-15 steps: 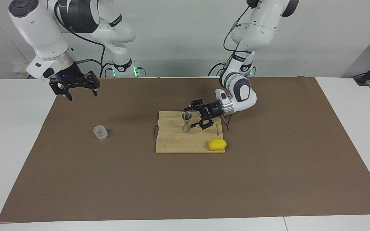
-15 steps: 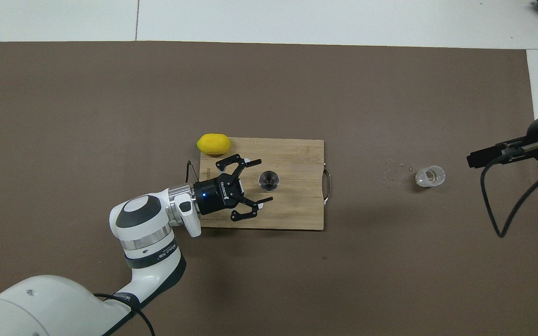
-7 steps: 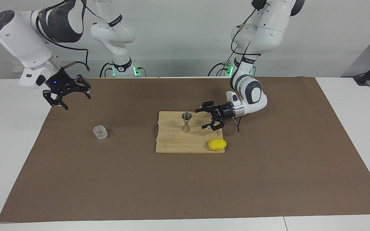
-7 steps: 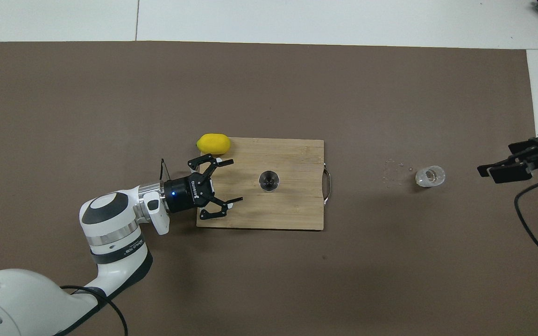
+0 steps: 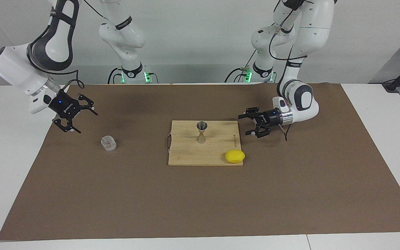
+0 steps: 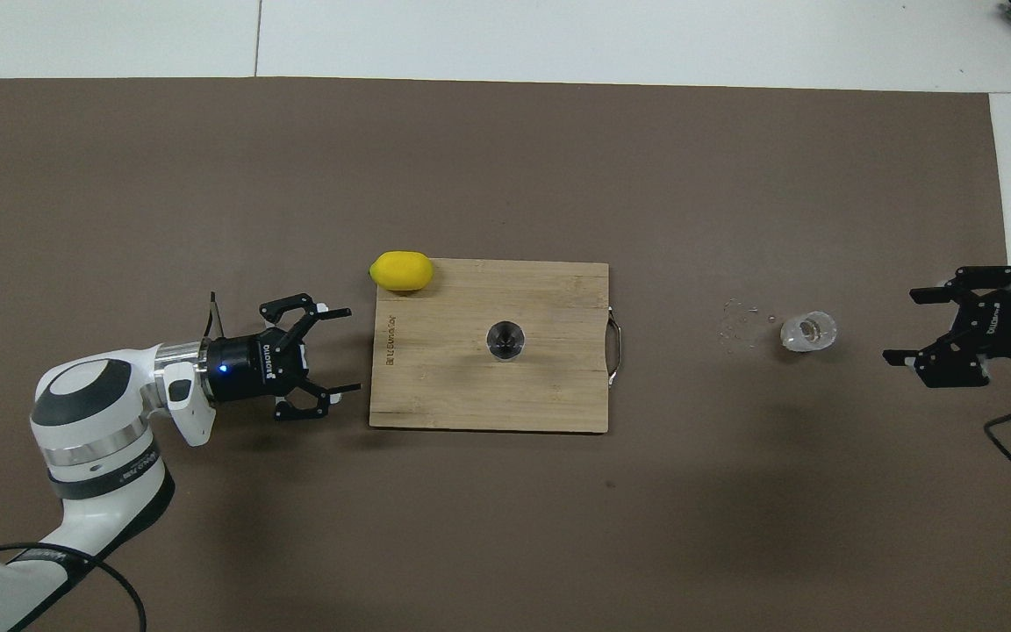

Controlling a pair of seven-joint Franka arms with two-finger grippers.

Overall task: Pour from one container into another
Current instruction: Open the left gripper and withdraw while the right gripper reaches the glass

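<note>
The clear faceted glass cup (image 5: pixel 108 143) (image 6: pixel 808 331) stands upright on the brown mat toward the right arm's end. The steel hourglass jigger (image 5: pixel 201 132) (image 6: pixel 505 340) stands upright in the middle of the wooden cutting board (image 5: pixel 186 152) (image 6: pixel 435 395). My left gripper (image 5: pixel 251 125) (image 6: pixel 337 349) is open and empty, low over the mat beside the board's end toward the left arm. My right gripper (image 5: pixel 78 118) (image 6: pixel 900 326) is open and empty, over the mat's edge beside the cup, apart from it.
A yellow lemon (image 5: pixel 235 156) (image 6: pixel 401 270) lies at the board's corner farthest from the robots, toward the left arm's end. Small droplets (image 6: pixel 738 320) mark the mat beside the cup. The board has a wire handle (image 6: pixel 615 351) on its end toward the cup.
My left gripper has drawn back from the jigger, off the board toward the left arm's end. My right gripper has swung down lower and now points toward the cup.
</note>
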